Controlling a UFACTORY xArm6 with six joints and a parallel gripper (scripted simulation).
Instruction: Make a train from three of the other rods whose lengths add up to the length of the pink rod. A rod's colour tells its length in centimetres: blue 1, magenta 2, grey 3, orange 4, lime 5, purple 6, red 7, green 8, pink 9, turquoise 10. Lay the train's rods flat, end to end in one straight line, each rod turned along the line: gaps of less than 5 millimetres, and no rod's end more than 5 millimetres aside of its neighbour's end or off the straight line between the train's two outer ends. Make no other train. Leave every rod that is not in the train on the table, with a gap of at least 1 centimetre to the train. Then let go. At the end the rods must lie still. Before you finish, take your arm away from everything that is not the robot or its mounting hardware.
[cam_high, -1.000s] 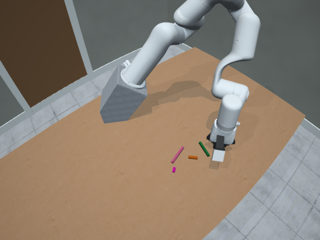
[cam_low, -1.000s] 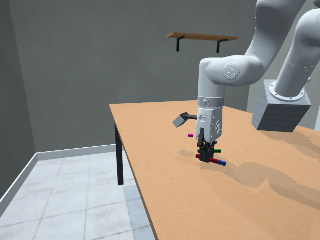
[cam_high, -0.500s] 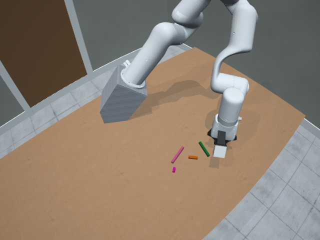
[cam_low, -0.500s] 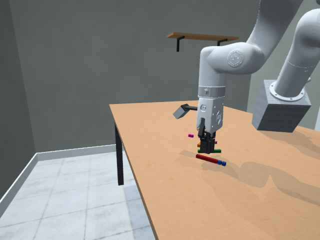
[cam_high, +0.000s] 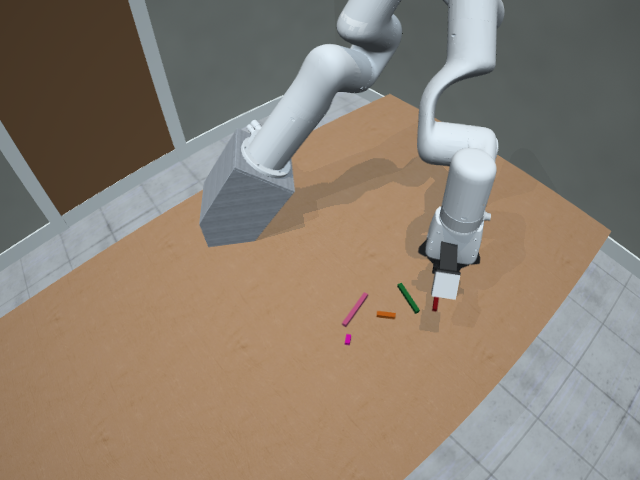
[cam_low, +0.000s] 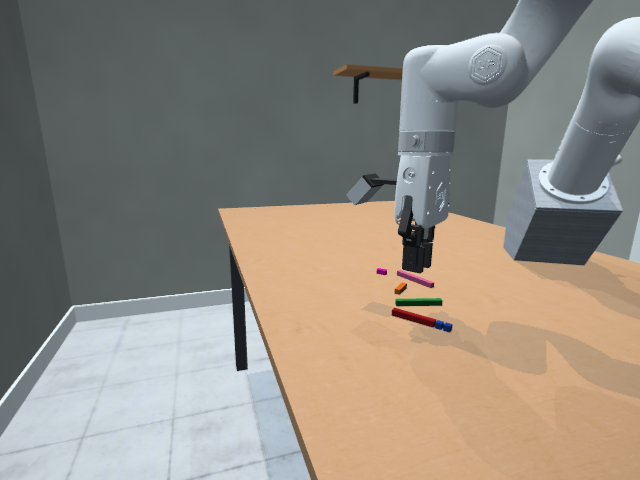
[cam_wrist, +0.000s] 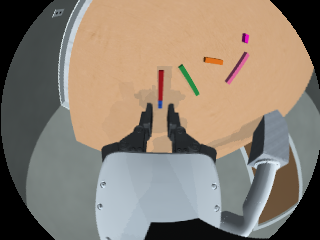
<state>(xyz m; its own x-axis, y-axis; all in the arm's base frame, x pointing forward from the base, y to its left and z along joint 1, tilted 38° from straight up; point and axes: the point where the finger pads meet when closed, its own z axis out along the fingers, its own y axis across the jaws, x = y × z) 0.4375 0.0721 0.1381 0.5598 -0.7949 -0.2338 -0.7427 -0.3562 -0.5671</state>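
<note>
A red rod (cam_high: 435, 304) (cam_low: 413, 317) (cam_wrist: 161, 86) lies flat. Beyond one end, a blue rod (cam_low: 438, 324) and a second blue rod (cam_low: 447, 327) lie roughly in line with it. The red and first blue rod look end to end; a narrow gap shows between the blues. Exact gaps are too small to tell. The blue rods are hidden in the top view. My gripper (cam_low: 419, 268) (cam_wrist: 160, 110) is open and empty, raised above the table over the row. The pink rod (cam_high: 355, 310) (cam_low: 415, 279) (cam_wrist: 237, 68) lies apart.
A green rod (cam_high: 408, 298) (cam_low: 418, 301) (cam_wrist: 189, 80) lies slanted beside the red rod. An orange rod (cam_high: 386, 314) (cam_low: 400, 288) (cam_wrist: 213, 61) lies between green and pink. A magenta rod (cam_high: 347, 339) (cam_low: 381, 271) (cam_wrist: 245, 38) lies near one end of the pink rod.
</note>
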